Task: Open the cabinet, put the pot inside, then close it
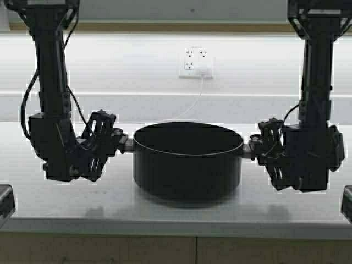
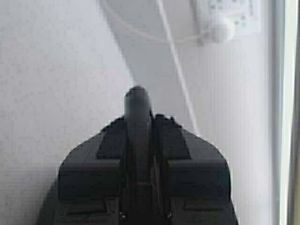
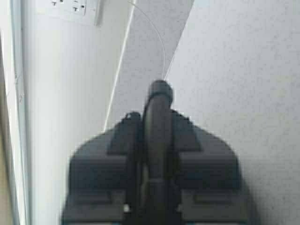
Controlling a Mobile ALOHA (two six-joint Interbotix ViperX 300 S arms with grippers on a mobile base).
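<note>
Pot point(image 1: 187, 165) is at the white countertop point(image 1: 66, 203) right between my two grippers, and I've got both of them on it. My left gripper point(image 1: 114, 142) is pinched down on the straight handle that sticks out of the pot's side toward it, and my right gripper point(image 1: 263, 147) is doing the same on the opposite handle. So the pot's body is just inboard of each set of fingers, with its open rim about level with them.

From my left wrist view, the handle point(image 2: 137, 136) runs straight up the middle between the two black fingers point(image 2: 105, 161), which are squeezed narrow against it on both sides. Same story on the right wrist view: the handle point(image 3: 158, 126) is sandwiched between the fingers point(image 3: 206, 164), and its rounded end pokes out past the tips.

Beyond the pot, farther out from both grippers, there's a white wall outlet point(image 1: 196, 63) with a plug in it and a thin white cord point(image 1: 192, 104) trailing down behind the pot's far rim. Whether the pot's base is touching the counter or just off it, I can't really tell. Cabinet fronts show at the bottom of my high view.
</note>
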